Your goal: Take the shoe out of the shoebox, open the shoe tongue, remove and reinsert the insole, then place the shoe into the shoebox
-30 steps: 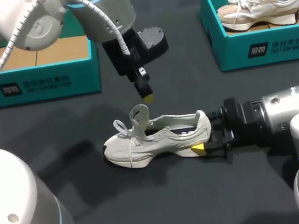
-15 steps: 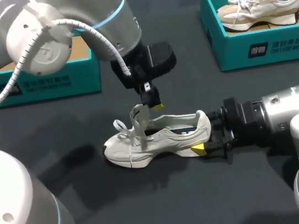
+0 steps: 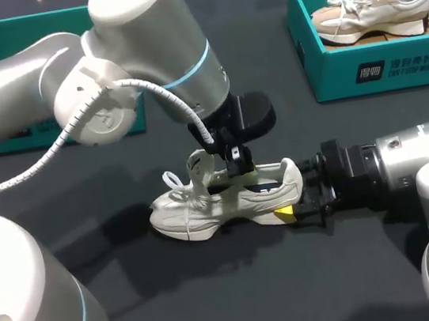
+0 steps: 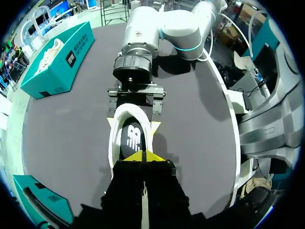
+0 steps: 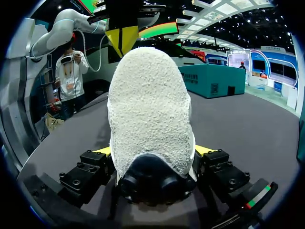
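Dark tabletop (image 3: 216, 288): right teal shoebox (image 3: 330, 72) holds one shoe (image 3: 373, 10) (pale, laced).

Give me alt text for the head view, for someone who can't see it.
The left gripper points down into the opening of a cream shoe standing mid-table, while the right gripper clamps its heel. A second shoe sits in a teal shoebox at the far right.

A cream lace-up sneaker (image 3: 205, 206) is standing upright mid-table, toe pointing left, tongue (image 3: 198, 167) raised, dark insole (image 3: 262, 189) showing; a teal cardboard shoebox (image 3: 27, 21) is sitting far left.
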`<state>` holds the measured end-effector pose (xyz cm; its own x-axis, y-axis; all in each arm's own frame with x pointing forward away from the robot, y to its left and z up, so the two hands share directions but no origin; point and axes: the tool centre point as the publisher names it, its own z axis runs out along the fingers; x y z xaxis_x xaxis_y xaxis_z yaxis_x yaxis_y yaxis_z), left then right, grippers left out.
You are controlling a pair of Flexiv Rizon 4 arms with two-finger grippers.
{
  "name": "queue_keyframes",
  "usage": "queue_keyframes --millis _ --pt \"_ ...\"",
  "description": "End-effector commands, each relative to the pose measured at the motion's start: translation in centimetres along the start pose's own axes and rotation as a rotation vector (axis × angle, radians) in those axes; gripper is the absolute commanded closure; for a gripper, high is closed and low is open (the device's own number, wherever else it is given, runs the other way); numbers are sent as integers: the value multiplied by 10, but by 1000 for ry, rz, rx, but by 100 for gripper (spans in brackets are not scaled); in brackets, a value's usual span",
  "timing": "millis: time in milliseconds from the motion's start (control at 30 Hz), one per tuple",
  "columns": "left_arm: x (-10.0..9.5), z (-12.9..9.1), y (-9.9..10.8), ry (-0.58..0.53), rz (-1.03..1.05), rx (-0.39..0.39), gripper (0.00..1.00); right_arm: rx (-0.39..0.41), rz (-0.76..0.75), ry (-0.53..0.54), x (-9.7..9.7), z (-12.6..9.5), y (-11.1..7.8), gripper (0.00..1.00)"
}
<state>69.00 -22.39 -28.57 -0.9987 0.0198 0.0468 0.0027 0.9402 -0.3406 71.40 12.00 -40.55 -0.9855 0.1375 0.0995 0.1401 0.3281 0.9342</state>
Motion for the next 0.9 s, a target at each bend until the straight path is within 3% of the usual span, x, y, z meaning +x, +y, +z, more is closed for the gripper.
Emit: queue_keyframes --millis 33,167,367,633,900 --pt "0 0 0 -1 0 0 100 2 0 -2 1 -1 0 100" --pt "-5 30 -3 4 32 -40 100 2 0 -2 1 -1 0 100" --pt "-10 55 -3 23 44 -62 100 2 0 -2 1 -1 0 100" --pt "-17 71 -1 38 29 -103 100 2 0 -2 1 -1 0 100" --pt "-16 79 17 81 14 -152 100 2 0 -2 1 -1 0 100"
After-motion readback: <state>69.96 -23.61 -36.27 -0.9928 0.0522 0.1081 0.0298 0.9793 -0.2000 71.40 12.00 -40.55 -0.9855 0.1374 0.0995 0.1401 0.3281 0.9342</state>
